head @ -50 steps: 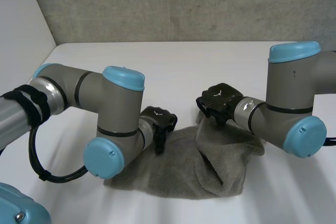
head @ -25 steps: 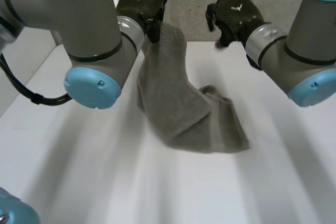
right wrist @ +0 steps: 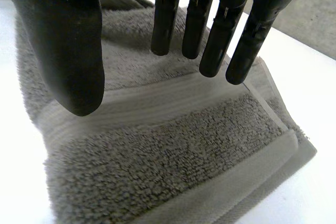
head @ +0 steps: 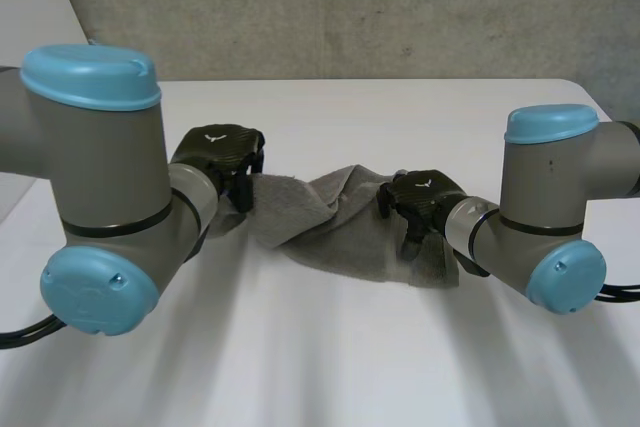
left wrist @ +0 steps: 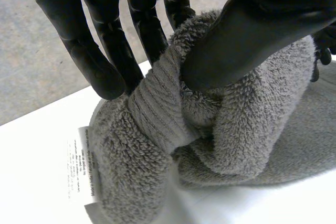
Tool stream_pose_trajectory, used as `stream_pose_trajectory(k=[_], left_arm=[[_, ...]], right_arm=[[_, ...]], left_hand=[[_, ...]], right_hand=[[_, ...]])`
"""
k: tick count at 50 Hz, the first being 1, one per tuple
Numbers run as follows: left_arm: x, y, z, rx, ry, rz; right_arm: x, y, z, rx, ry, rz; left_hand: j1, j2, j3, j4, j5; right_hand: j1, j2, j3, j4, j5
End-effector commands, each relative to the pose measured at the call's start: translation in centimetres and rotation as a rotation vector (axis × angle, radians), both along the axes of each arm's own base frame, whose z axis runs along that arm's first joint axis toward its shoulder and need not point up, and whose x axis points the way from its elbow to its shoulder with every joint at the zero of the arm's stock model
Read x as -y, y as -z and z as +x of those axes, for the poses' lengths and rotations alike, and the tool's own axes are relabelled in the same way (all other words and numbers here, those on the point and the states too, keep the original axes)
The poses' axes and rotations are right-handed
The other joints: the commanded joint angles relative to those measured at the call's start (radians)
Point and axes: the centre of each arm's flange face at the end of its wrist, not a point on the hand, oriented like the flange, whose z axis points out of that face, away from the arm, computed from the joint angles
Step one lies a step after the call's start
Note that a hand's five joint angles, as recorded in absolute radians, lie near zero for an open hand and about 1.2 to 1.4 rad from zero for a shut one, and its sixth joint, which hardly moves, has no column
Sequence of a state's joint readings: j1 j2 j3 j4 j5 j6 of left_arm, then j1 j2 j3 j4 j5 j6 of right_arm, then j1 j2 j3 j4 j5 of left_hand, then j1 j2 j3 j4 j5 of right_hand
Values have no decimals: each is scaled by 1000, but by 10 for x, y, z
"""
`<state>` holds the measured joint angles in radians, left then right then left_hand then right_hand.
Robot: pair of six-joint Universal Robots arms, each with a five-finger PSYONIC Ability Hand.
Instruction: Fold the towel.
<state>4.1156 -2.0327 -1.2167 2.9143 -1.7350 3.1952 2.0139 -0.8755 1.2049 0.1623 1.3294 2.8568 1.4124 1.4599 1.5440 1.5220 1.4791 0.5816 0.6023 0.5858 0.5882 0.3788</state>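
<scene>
A soft grey towel (head: 320, 222) lies bunched up in the middle of a flat white worktop (head: 330, 347). It stretches between the two black hands. Behind the worktop stands a rough grey wall (head: 350, 7).

The left hand (head: 218, 152) is at one end of the towel. In the left wrist view, its fingers (left wrist: 105, 51) and thumb (left wrist: 247, 35) squeeze a thick lump of the towel between them. A small white label (left wrist: 79, 169) with tiny writing hangs from the towel edge near that hand. The writing is too small to read.

The right hand (head: 422, 197) is over the other end of the towel. In the right wrist view, its fingers (right wrist: 216, 35) are straight and spread apart from the thumb (right wrist: 68, 51), so this hand is open and holds nothing. A smooth woven stripe (right wrist: 173, 103) runs across the towel under it. It is hard to tell if the fingertips touch the towel or hang just above it.

In the head view, the big grey left arm (head: 95, 197) with its light-blue cap stands in front of the left end of the towel and hides some of it. The right arm (head: 550, 217) covers a bit of the right end too. The towel has many folds, so its corners are hard to find.
</scene>
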Motion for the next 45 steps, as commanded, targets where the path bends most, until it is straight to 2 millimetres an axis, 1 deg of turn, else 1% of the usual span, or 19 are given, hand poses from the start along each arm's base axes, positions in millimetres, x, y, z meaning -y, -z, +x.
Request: stream_pose_trajectory(k=[1,4,7,9,15,16,17,25,30,37,39,40,42,43,44,45], left_arm=[[4,7,15,16,-40,24],[2,9,22,23,-54,35],[2,13,31,30,-72,49],[2,15,34,33,-81,55],[0,26,39,44,-88,73],[-1,28,40,45,-91,78],[-1,28,40,45,-91,78],[-2,31,42,47,-94,80],[1,29,43,45,-101,76],[5,28,47,41,-117,73],[5,29,47,43,-117,74],[5,28,47,41,-117,71],[5,28,47,41,-117,71],[5,27,47,39,-117,70],[5,27,47,40,-117,69],[5,27,47,40,-117,68]], right_arm=[[16,1,-3,-4,74,-58],[24,-2,-6,-1,129,-93],[26,-3,-6,5,138,-98],[33,0,-4,7,144,-103],[41,8,-1,5,146,-105],[47,11,-2,3,158,-107],[52,14,-2,2,164,-107],[67,25,0,-5,176,-94],[72,31,-2,-16,182,-67],[72,36,-2,-9,183,-46],[72,38,-3,-7,185,-39],[72,38,-3,-7,185,-39],[73,35,-4,-3,189,-42],[73,35,-4,-3,189,-42],[72,33,-3,6,190,-40],[72,33,-3,6,190,-40]], left_hand=[[-16,-64,-148,-126,-257],[-16,-64,-148,-126,-257],[-16,-64,-148,-126,-257],[-16,-64,-148,-126,-257],[-16,-64,-148,-126,-257],[-16,-64,-148,-126,-257],[-16,-64,-148,-126,-257],[-16,-64,-148,-126,-257],[-16,-64,-148,-126,-257],[-16,-64,-148,-126,-257],[-16,-64,-148,-126,-257],[-16,-64,-148,-126,-257],[-16,-64,-148,-126,-257],[-16,-64,-148,-126,-257],[-16,-64,-148,-126,-257],[-16,-64,-148,-126,-257]], right_hand=[[-74,-95,-78,-80,-46],[-135,-156,-139,-142,-107],[-147,-168,-151,-154,-119],[-147,-168,-151,-154,-119],[-141,-162,-146,-148,-113],[-144,-165,-148,-151,-116],[-141,-162,-146,-148,-113],[-138,-159,-143,-145,-110],[-121,-142,-125,-127,-93],[-106,-127,-110,-113,-78],[-16,-36,-20,-22,13],[-15,-36,-19,-22,13],[213,192,208,206,241],[214,193,210,207,242],[394,373,390,387,422],[396,375,392,389,424]])
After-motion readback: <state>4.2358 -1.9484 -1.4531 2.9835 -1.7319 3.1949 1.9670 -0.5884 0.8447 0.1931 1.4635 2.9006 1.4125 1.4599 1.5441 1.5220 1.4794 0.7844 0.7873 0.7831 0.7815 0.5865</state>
